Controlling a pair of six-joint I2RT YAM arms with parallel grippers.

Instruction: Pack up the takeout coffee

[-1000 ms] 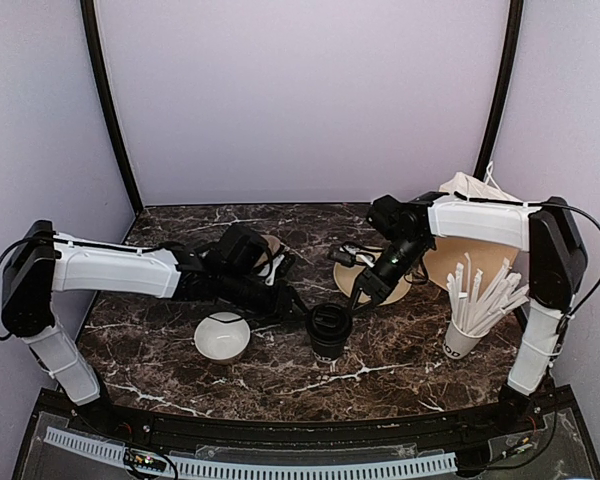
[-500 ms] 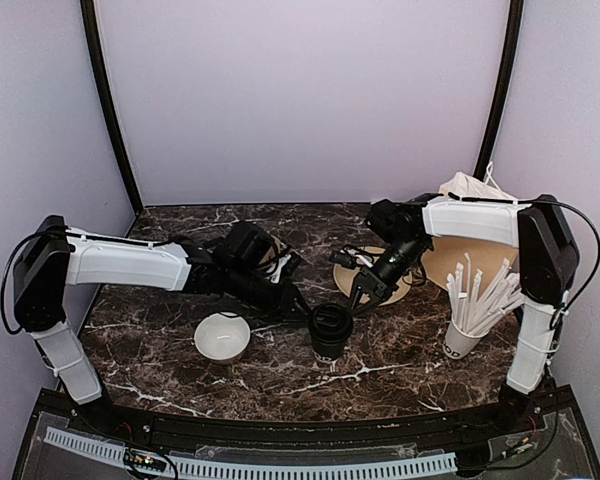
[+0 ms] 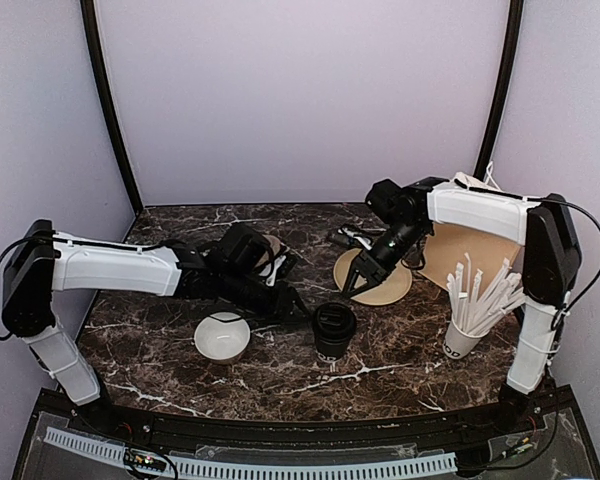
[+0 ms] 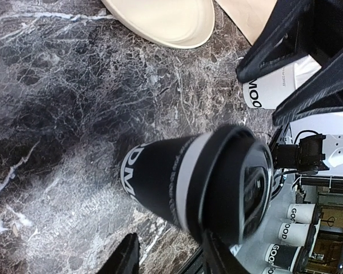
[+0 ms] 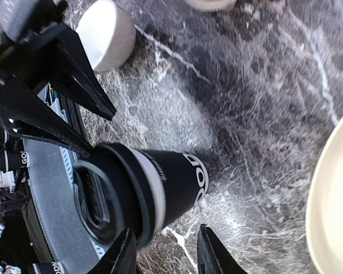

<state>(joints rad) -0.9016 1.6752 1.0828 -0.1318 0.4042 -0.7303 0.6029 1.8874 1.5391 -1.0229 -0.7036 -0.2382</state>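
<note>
The takeout coffee cup (image 3: 332,331) stands upright in the middle of the table, black with white lettering, a pale band and its black lid (image 3: 333,318) on top. My left gripper (image 3: 298,305) is open just left of it, not touching. In the left wrist view the cup (image 4: 171,182) lies just beyond my open left gripper (image 4: 168,260). My right gripper (image 3: 352,283) is open behind and right of the cup, over the plate's near edge. In the right wrist view the cup (image 5: 171,182) sits ahead of the open right gripper (image 5: 166,254).
A wide white bowl (image 3: 221,336) sits left of the cup. A white cup of straws (image 3: 463,340) stands at the right. A pale plate (image 3: 385,285) and a brown paper bag (image 3: 470,255) lie behind at the right. Another pale plate (image 3: 272,243) is behind the left arm.
My right gripper has drawn back and up from the cup toward the plate. The left gripper stays close beside the cup. The cup has shifted slightly right.
</note>
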